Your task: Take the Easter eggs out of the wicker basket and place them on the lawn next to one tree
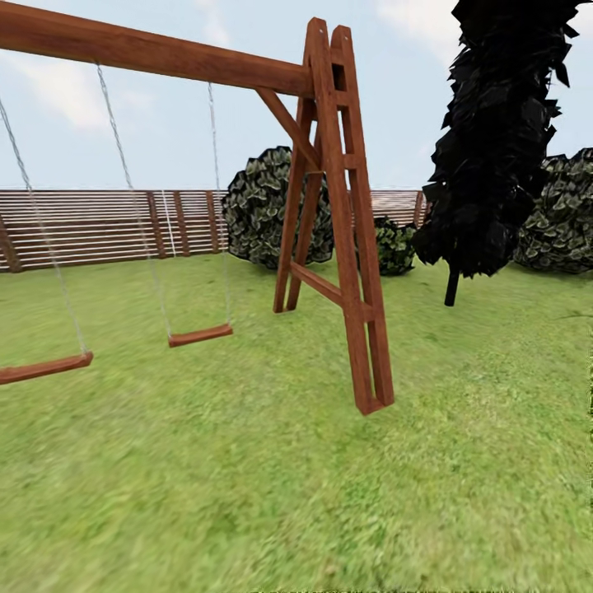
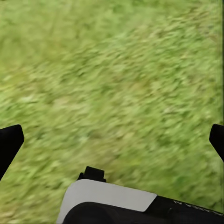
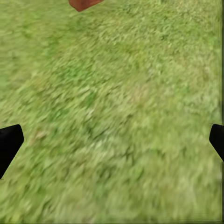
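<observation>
Green grass is filling most of what you are looking at: the lawn (image 1: 272, 486) is spreading across the whole lower half of the head view. A reddish wooden swing frame (image 1: 346, 231) is standing in the middle of that view, its beam running off to the upper left. Two swing seats are hanging from it on chains, one (image 1: 200, 334) left of centre and another (image 1: 45, 367) at the left edge. Behind them a slatted brown fence (image 1: 107, 224) is crossing the frame. A leafy bush (image 1: 268, 206) is sitting behind the frame's legs, and a dark, almost black conifer (image 1: 498, 140) is rising at the upper right, with another bush (image 1: 564, 214) at the right edge.

You are seeing no eggs, basket or pale-trunked tree in these pictures.

In the left wrist view, the left gripper (image 2: 112, 140) is hanging over blurred grass with its dark fingers (image 2: 9, 142) spread wide at the picture's two edges, holding nothing. In the right wrist view, the right gripper (image 3: 112, 140) is likewise spread wide and empty above the grass, its fingers (image 3: 9, 140) at the edges; a small reddish-brown piece (image 3: 84, 3) is peeking in at the top of the picture.
</observation>
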Robot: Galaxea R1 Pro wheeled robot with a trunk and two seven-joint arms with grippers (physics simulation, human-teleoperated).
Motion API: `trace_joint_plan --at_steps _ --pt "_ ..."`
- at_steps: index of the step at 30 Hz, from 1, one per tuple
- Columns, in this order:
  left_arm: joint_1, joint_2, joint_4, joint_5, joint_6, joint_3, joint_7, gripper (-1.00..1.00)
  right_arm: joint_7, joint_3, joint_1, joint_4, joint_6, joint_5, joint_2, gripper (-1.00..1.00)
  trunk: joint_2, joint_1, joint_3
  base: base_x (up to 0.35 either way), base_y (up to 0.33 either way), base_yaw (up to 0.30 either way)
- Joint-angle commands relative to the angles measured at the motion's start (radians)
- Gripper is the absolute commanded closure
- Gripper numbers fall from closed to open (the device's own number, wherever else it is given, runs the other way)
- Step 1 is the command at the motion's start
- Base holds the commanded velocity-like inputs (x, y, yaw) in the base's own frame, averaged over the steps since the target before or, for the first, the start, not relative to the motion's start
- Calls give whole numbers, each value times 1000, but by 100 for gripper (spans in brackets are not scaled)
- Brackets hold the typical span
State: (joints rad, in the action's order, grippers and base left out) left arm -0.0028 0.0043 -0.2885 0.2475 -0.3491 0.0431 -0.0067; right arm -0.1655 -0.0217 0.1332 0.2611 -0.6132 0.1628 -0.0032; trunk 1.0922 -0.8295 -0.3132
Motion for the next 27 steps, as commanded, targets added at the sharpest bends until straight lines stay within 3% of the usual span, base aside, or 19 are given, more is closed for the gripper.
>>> trace_joint_plan --at_steps 1,27 --pt "0 -1 0 0 -2 3 -1 -100 1 0 1 0 -3 6 0 -100 1 0 -3 0 0 -153" --pt "0 0 1 -1 -2 3 -1 -100 0 -1 9 -6 -3 9 -1 -100 1 0 -36 -31 0 -151"
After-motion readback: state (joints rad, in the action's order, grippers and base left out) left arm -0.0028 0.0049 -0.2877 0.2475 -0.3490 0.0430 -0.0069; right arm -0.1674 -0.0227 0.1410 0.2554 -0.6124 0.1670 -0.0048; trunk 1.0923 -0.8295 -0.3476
